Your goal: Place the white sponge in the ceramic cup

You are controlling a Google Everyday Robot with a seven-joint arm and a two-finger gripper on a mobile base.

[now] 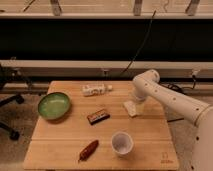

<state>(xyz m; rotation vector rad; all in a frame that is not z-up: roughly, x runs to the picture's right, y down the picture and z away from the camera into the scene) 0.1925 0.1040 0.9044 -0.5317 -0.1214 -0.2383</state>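
The white sponge (131, 108) is a small off-white block on the wooden table (60, 135), right of centre. My gripper (136, 104) hangs from the white arm straight down above the sponge, right at its upper right edge. The ceramic cup (121, 143) stands upright near the table's front edge, below and slightly left of the sponge.
A green bowl (53, 106) sits at the table's left. A white bottle with a label (96, 90) lies on its side at the back. A dark flat packet (98, 116) lies mid-table. A reddish-brown oblong thing (88, 150) lies near the front edge. An office chair (7, 107) stands at left.
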